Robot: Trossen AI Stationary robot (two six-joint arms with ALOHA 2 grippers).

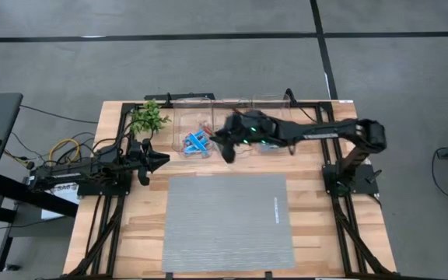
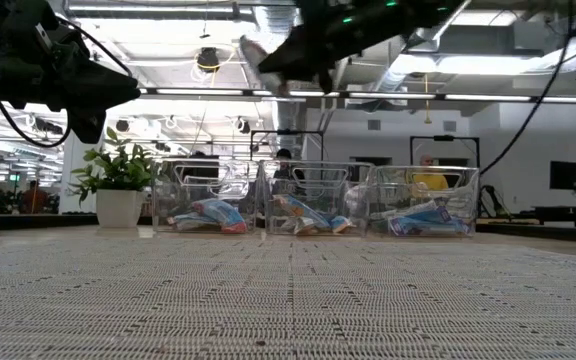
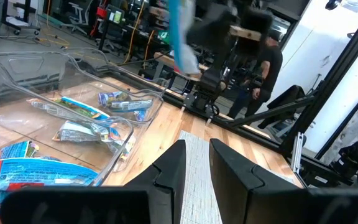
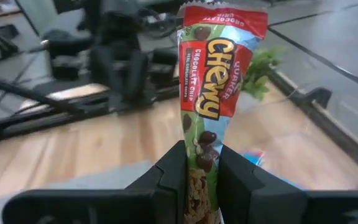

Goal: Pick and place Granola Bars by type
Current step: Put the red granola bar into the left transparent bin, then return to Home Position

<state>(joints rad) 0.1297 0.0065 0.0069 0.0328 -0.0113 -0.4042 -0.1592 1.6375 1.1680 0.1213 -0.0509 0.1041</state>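
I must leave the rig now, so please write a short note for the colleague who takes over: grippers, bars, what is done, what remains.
Right gripper: shut on a foil-wrapped chocolate chip granola bar with red label, raised above the clear plastic bins at the table's far edge.
Left gripper: holds nothing, fingers slightly apart, waiting at the left side near the small green potted plant.
Done: wrapped bars already lie in the three bins; the grey woven mat carries no bars.
Left: drop the held bar into its matching bin.
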